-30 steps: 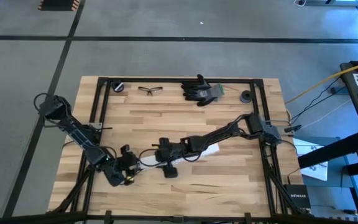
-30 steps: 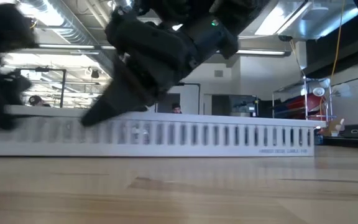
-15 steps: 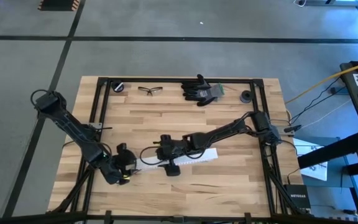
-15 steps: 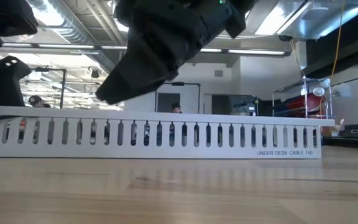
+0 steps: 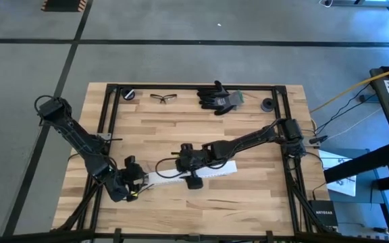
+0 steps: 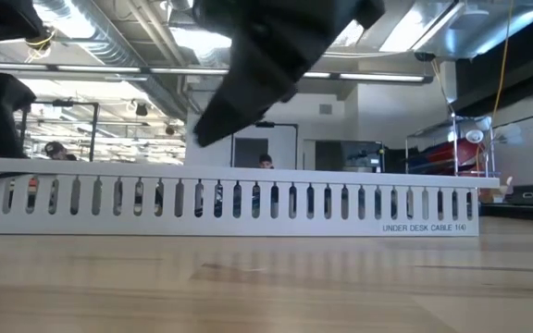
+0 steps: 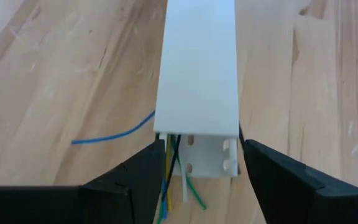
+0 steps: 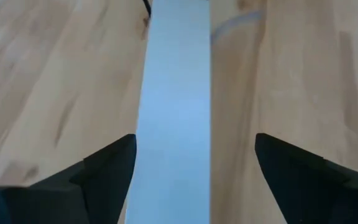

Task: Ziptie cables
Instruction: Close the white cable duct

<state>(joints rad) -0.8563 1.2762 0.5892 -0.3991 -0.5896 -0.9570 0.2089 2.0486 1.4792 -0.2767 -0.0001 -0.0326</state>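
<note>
While only right jaw gapes, left gripper (image 7: pixel 197 180) and right gripper (image 8: pixel 194 168) straddle white rail (image 7: pixel 197 74)

Evenly and brightly lit from overhead in the high view; only faint, soft shadows on the table (image 5: pixel 248 196). Strong glare from ceiling lights (image 6: pixel 415 28) in the low view, rendering the arm (image 6: pixel 276 46) as a near-black silhouette. Sharp on the slotted rail (image 6: pixel 248 199); soft on the nearest tabletop. Slightly blurred in both wrist views, with fingers (image 7: pixel 129 186) dark and defocused. Bluish tint on the rail cover (image 8: pixel 176 112).
</note>
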